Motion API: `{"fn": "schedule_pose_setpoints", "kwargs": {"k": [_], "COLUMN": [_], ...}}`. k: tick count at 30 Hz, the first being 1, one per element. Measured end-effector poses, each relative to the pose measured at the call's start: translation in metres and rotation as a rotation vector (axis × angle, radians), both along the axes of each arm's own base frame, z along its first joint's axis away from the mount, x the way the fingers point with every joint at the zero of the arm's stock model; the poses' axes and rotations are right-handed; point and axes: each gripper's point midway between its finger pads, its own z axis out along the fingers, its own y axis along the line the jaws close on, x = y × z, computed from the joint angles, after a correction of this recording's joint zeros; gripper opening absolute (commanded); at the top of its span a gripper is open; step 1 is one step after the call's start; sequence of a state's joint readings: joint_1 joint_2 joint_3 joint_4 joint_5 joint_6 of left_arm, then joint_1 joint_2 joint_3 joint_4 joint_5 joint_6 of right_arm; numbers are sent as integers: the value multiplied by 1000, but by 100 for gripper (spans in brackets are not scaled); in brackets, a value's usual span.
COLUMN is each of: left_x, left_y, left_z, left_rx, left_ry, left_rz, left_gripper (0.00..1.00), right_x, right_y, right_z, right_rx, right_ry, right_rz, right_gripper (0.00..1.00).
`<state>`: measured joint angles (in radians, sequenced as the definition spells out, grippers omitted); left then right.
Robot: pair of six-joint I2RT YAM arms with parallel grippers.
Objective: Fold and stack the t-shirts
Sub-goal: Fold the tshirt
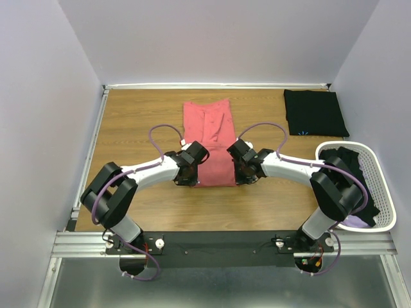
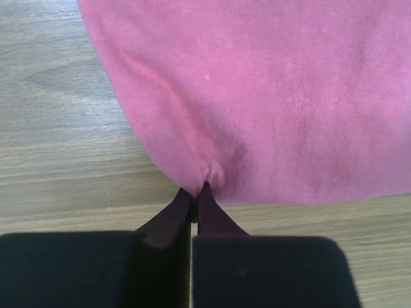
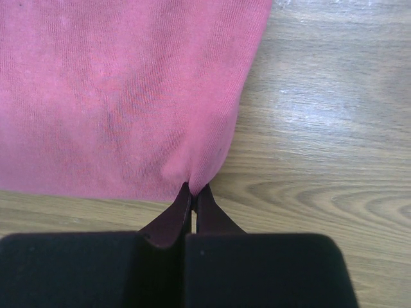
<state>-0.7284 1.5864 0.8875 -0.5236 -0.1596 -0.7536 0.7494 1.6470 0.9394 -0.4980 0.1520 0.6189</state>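
**Both pincers on the near hem; fold runs away from the arms**

- Coral-pink t-shirt lies flat mid-surface, already narrowed to a long strip. Its long axis runs near-to-far, straight out from between the two arm bases.
- Left pincer is pinched tight on the strip's near-left corner, with cloth puckered into the tips. Right pincer is likewise clamped on the near-right corner. Neither jaw pair shows a gap.
- All of the shirt lies ahead of both pincers, toward the far edge. Each arm holds its own side and neither is better placed, so the move looks like a paired one.
- Judgement: the corners need to rise and travel along the long axis toward the far hem, kept level with each other so the fold lands square.
- Room: bare wooden surface is wide open left of the strip, with a narrower band on the right. The strip's far end stops short of the back wall, leaving a little margin.
- Folded black t-shirt sits in the far-right corner, well apart from the strip; probably the stack site.
- White slatted basket stands at the right edge beside the right arm's elbow, holding black cloth and a lilac bit.
- Risk: uneven lift skews the strip.
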Motion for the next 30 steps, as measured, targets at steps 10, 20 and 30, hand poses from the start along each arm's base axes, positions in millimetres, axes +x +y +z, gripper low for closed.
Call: {"fn": "schedule_pose_setpoints", "kwargs": {"k": [10, 20, 30], "left_x": [-4, -16, -128], "left_y": [9, 13, -8], "left_z": [19, 50, 92], "left_rx": [6, -44, -244], "left_ry": [-12, -36, 74], "left_rz": [5, -27, -218], "left_gripper": [0, 0, 0], "right_x": [-1, -15, -97], "right_y": [-15, -14, -33], "right_z": [10, 44, 95], "right_rx": [-82, -76, 10], "right_ry": [-2, 58, 245], "right_rz": [35, 113, 211], "right_gripper": [1, 1, 1]}}
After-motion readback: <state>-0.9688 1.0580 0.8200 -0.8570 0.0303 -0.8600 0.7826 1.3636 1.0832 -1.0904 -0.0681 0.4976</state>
